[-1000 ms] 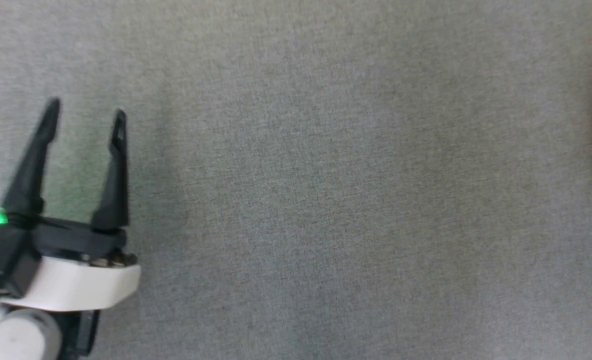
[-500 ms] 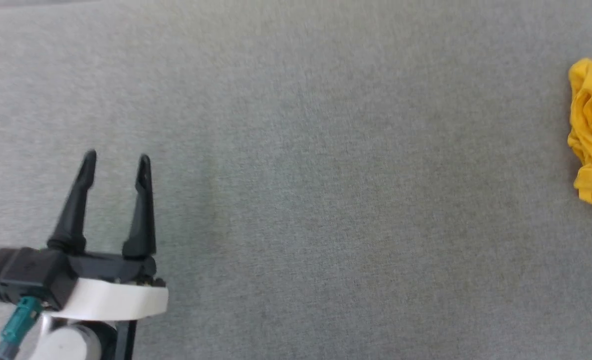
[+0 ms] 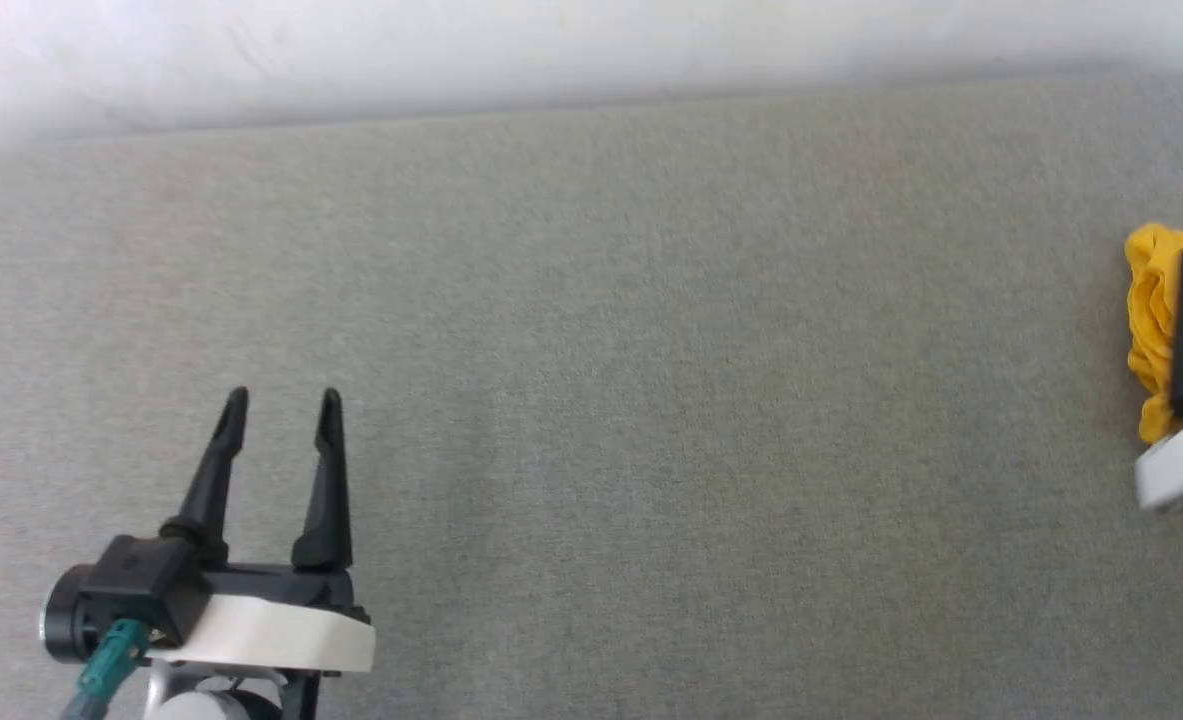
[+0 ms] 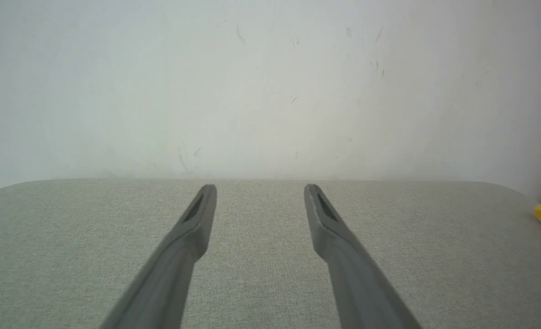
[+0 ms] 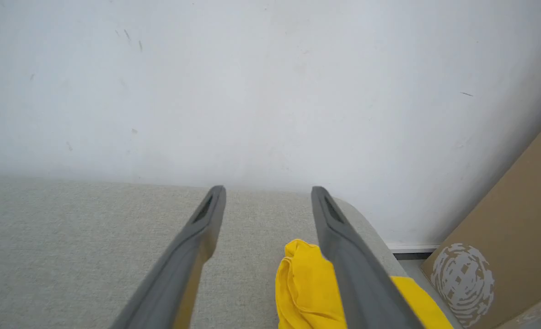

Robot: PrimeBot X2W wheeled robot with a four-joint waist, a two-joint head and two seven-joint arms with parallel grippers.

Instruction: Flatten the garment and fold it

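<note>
Jaws on the left gripper (image 3: 283, 398) stand wide apart over the grey mat (image 3: 651, 420), holding nothing. The right gripper (image 5: 268, 192) is open too, and now it shows right by the shirt (image 5: 303, 278). The view sits higher now, so the wall (image 3: 551, 40) shows. A grab looks close. The shirt is a bunched yellow lump near the mat's right edge, not flat yet.

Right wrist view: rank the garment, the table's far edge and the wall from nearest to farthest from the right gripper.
1. garment: just below the right gripper, under the finger on the view's right.
2. table's far edge: ahead of the fingertips.
3. wall: behind that edge.
</note>
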